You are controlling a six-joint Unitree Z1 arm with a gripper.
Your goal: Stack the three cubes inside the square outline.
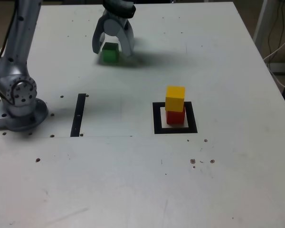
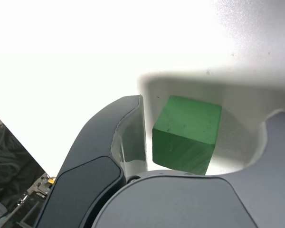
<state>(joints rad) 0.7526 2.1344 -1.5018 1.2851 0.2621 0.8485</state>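
Note:
The green cube (image 1: 109,52) sits on the white table at the far side, towards the exterior view's left. My gripper (image 1: 112,51) is lowered over it, one finger on each side, jaws open with a gap showing. In the wrist view the green cube (image 2: 187,135) lies between the fingers of the gripper (image 2: 204,114), close to one finger and apart from the other. The yellow cube (image 1: 175,98) stands on the red cube (image 1: 175,117) inside the square outline (image 1: 157,121), right of the table's middle.
A straight black strip (image 1: 79,115) lies on the table at the exterior view's left, beside the arm's grey base (image 1: 19,99). Small dark marks dot the table (image 1: 133,180) nearer the camera. Cables hang past the table's right edge.

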